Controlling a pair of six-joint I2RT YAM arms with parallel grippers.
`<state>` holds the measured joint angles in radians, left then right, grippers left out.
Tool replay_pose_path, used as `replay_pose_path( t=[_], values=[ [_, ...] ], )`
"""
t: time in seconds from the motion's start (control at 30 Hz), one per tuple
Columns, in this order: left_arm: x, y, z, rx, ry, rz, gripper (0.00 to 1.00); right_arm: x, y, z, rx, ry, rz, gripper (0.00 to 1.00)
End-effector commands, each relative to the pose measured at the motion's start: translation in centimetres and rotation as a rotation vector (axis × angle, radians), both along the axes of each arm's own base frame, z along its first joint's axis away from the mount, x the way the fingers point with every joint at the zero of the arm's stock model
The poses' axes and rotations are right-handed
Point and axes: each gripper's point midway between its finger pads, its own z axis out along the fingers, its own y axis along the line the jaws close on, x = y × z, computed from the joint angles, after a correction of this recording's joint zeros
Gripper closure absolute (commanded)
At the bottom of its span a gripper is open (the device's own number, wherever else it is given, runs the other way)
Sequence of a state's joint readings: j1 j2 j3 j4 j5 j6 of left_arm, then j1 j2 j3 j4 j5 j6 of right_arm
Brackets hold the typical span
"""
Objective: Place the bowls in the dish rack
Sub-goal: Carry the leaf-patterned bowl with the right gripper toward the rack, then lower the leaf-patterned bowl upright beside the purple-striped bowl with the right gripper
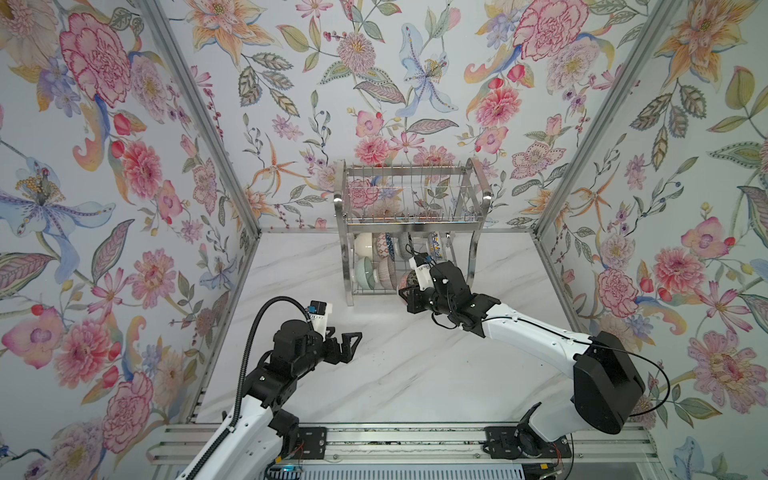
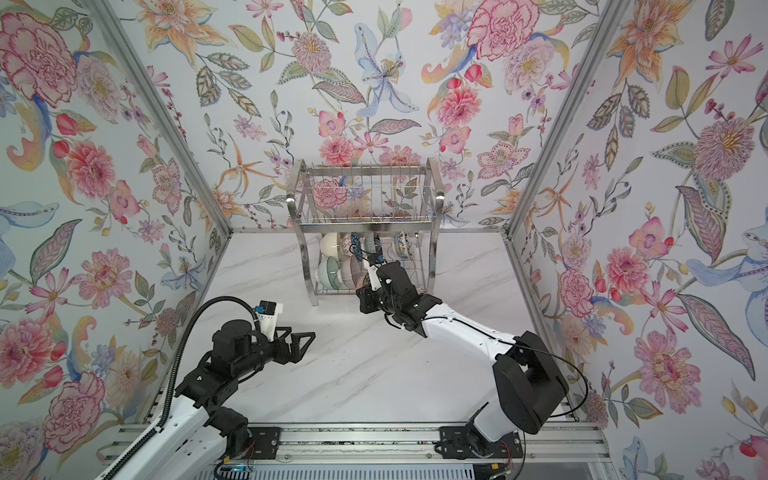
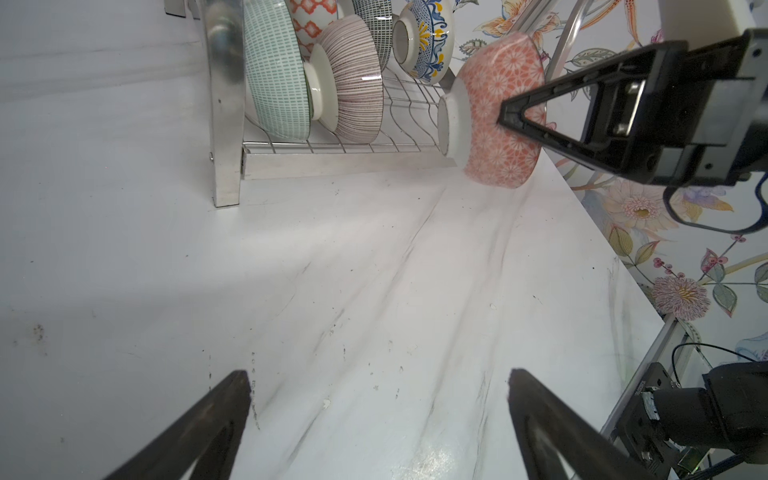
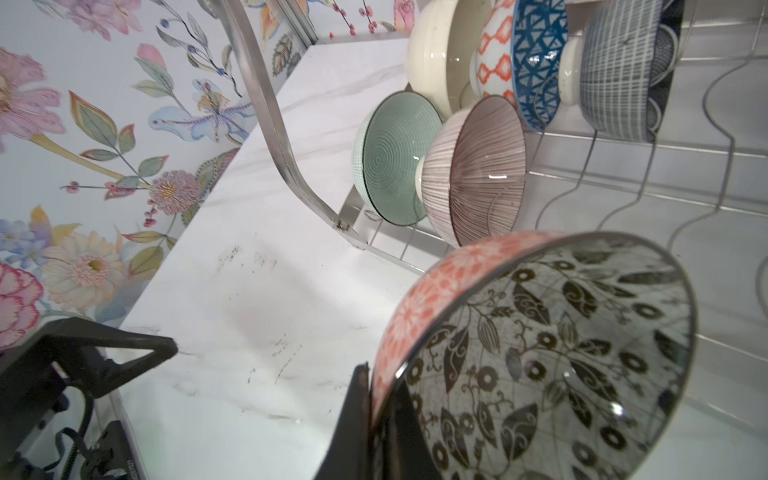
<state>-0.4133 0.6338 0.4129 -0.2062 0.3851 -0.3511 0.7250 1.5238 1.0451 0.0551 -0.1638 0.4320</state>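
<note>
Gripping the black-white leafy bowl [image 4: 540, 353] by its rim in the right gripper [image 4: 374, 390], fingers pinched tight on the edge, one inside the bowl and one against its coral-patterned outside. Held on edge, clear of the white marble table [image 1: 395, 374], at the front of the dish rack [image 1: 409, 226], level with the lower shelf and about midway along it. Cannot tell whether touching the wavy wires. Shown in the left wrist view as coral with a white foot, the foot turned toward the bowls in the rack.

Standing on edge on the lower shelf, at the front left: pale green bowl [image 4: 395, 158], with mauve ribbed bowl [image 4: 478, 170] just beside it. Lined up behind these: cream bowl [image 4: 428, 54], then blue lattice bowl [image 4: 536, 62] with orange diamonds outside, then dark navy bowl [image 4: 615, 70] with a grey grid outside. Set further right in that back row, apart from the others: blue-white yellow-centred bowl [image 3: 424, 41].

Poised low over the table, front left of the rack and well apart from it: left gripper [image 1: 349, 343], fingers spread wide, holding nothing.
</note>
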Motion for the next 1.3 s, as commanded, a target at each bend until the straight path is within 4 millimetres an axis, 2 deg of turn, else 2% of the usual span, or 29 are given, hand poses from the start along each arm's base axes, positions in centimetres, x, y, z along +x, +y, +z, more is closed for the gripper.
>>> replay_pose_path(
  t=[0.0,0.43,0.6,0.63,0.67,1.0,1.27],
  values=[
    [-0.1,-0.2,0.3,0.017,-0.026,-0.017,0.01,1.1,1.4,3.3,0.159,-0.074,0.033,1.0],
    [-0.3,-0.6,-0.1,0.022,-0.018,-0.035,0.01,5.2,-0.6,3.7,0.368,-0.064,0.001,1.0],
    [-0.4,-0.8,-0.1,0.021,-0.018,-0.045,0.01,5.8,-0.2,3.5,0.394,-0.039,0.029,1.0],
    [-0.5,-0.9,-0.1,0.021,-0.016,-0.046,0.01,6.8,-1.2,3.3,0.401,-0.036,0.007,1.0],
    [-0.5,-0.9,-0.1,0.021,-0.015,-0.048,0.01,6.9,-1.2,3.3,0.409,-0.034,0.012,1.0],
    [-0.9,-1.4,-0.2,0.022,-0.014,-0.071,0.01,8.5,-1.2,2.2,0.435,0.024,0.061,1.0],
    [-1.0,-1.6,-0.3,0.023,-0.015,-0.078,0.01,9.4,-0.6,2.0,0.471,0.051,0.109,1.0]
  ],
)
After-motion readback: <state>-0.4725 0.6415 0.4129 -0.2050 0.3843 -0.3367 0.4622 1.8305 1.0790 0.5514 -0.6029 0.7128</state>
